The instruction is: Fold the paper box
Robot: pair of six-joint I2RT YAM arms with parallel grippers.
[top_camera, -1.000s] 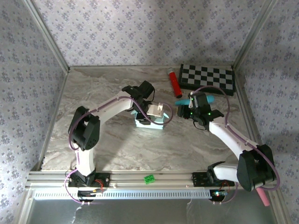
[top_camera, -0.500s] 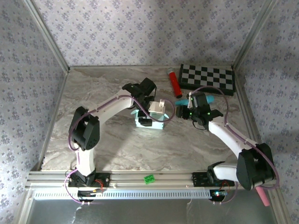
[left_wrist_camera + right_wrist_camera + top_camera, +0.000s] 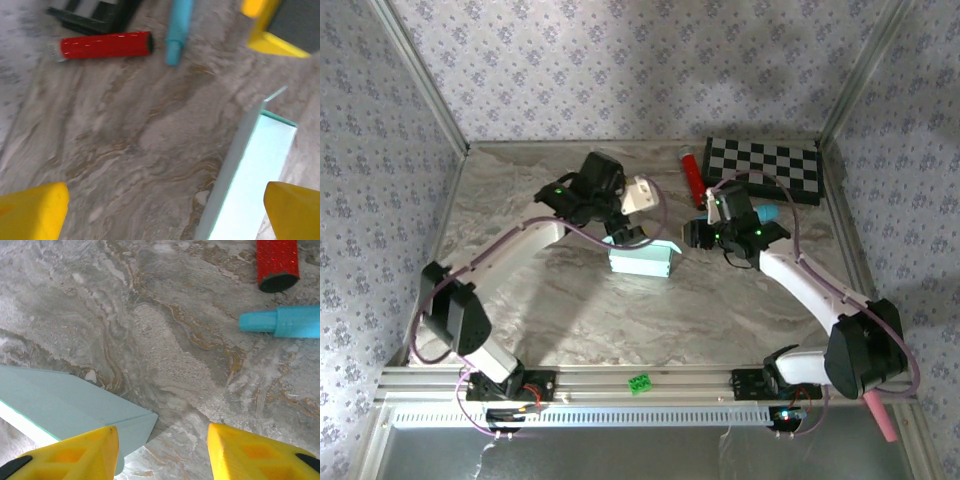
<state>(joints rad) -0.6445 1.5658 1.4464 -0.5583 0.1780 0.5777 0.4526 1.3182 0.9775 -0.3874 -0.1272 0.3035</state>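
The paper box (image 3: 642,260), pale mint green, lies on the marble table (image 3: 520,290) between the two arms. My left gripper (image 3: 626,230) hangs just behind it, jaws wide open and holding nothing. In the left wrist view the box (image 3: 252,185) lies toward the right finger (image 3: 295,212), and bare table shows in the left gripper (image 3: 162,215). My right gripper (image 3: 698,235) is at the box's right end. In the right wrist view that gripper (image 3: 162,450) is open, its left finger (image 3: 70,455) over the box's corner flap (image 3: 75,402).
A red cylinder (image 3: 694,176) and a teal microphone (image 3: 760,216) lie behind the right gripper; both also show as the red cylinder (image 3: 277,262) and teal microphone (image 3: 285,322). A checkerboard (image 3: 762,167) sits at the back right. Patterned walls enclose the table.
My left gripper has opened wide, let go of the box and risen up and back. The right gripper has edged left toward the box's end.
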